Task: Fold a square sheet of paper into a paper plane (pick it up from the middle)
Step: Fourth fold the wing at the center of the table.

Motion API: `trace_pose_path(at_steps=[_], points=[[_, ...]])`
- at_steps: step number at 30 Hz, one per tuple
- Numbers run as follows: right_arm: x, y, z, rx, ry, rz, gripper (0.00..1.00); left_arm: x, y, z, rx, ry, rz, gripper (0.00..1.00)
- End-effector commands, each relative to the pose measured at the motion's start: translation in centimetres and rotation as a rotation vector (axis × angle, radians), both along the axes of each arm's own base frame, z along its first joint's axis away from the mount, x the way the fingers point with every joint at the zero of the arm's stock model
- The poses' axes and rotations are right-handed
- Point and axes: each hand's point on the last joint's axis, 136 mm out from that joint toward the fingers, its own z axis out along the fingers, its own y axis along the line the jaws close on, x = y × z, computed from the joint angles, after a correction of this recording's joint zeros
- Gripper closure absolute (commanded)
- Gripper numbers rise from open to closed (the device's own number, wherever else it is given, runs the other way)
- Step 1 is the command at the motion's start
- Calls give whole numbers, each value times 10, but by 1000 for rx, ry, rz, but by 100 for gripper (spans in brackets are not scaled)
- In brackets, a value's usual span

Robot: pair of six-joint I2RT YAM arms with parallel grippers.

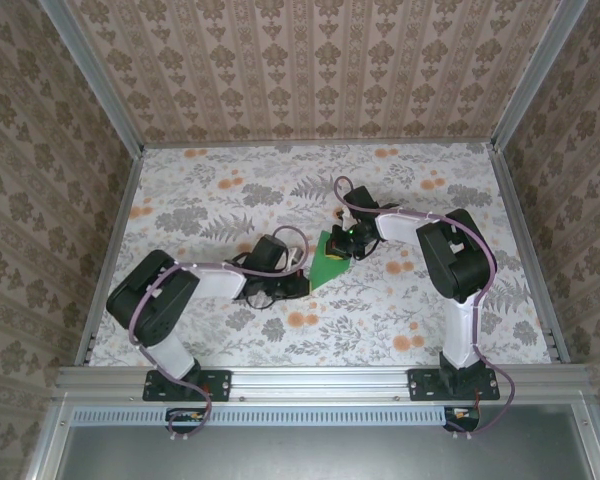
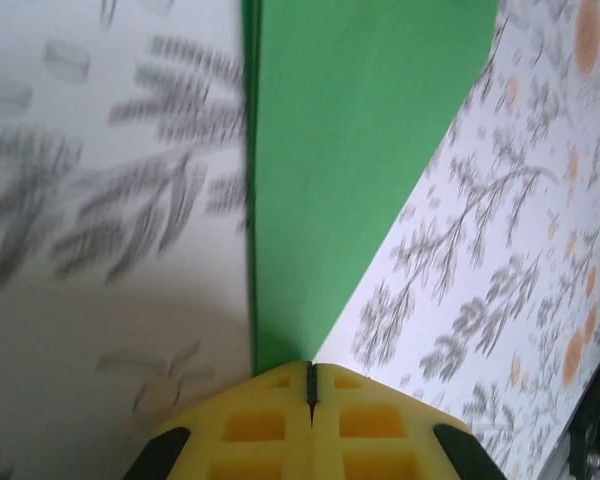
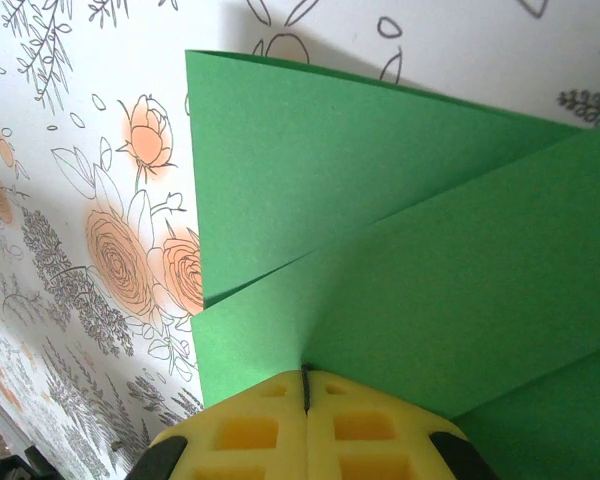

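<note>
The bright green sheet of paper [image 1: 329, 260] lies folded smaller on the flowered table, between the two arms, tapering to a point at its near left. My left gripper [image 1: 298, 283] is shut on that narrow tip; in the left wrist view the paper [image 2: 350, 150] runs away from the closed yellow jaws of the left gripper [image 2: 311, 372] as a widening wedge. My right gripper [image 1: 346, 241] is shut on the far right edge. In the right wrist view, overlapping folded layers of paper [image 3: 400, 240] meet at the right gripper [image 3: 305, 376].
The table [image 1: 230, 190] has a floral cloth and is walled by patterned panels on three sides. A metal rail [image 1: 310, 378] runs along the near edge by the arm bases.
</note>
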Motion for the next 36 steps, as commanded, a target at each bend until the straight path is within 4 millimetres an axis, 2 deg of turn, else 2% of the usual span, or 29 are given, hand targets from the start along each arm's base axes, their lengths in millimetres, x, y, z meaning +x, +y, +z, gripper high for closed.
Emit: trace_pose_path(at_steps=[1, 6, 9, 14, 19, 24, 28, 32, 36], points=[[-29, -38, -63, -212, 148, -63, 100, -16, 16, -4, 39, 47, -1, 100], [-24, -31, -54, -167, 124, -64, 100, 22, -2, 37, -52, -84, 61, 100], [-22, -27, -50, -141, 113, -61, 100, 38, -11, 43, -55, -103, 75, 100], [-20, -20, -46, -96, 103, -52, 100, 53, -11, 18, 22, -38, 109, 100], [-14, -15, -35, -72, 59, -34, 100, 46, 2, -12, 99, 47, 139, 100], [2, -8, -11, -35, -19, -10, 100, 36, 11, -25, 138, 91, 139, 100], [12, 7, 19, 42, -107, 24, 100, 30, 15, -32, 161, 110, 135, 100], [4, 23, 43, 93, -178, 82, 100, 29, 15, -32, 164, 111, 128, 100], [-18, 35, 35, 115, -135, 84, 100, 30, 13, -32, 165, 108, 117, 100]])
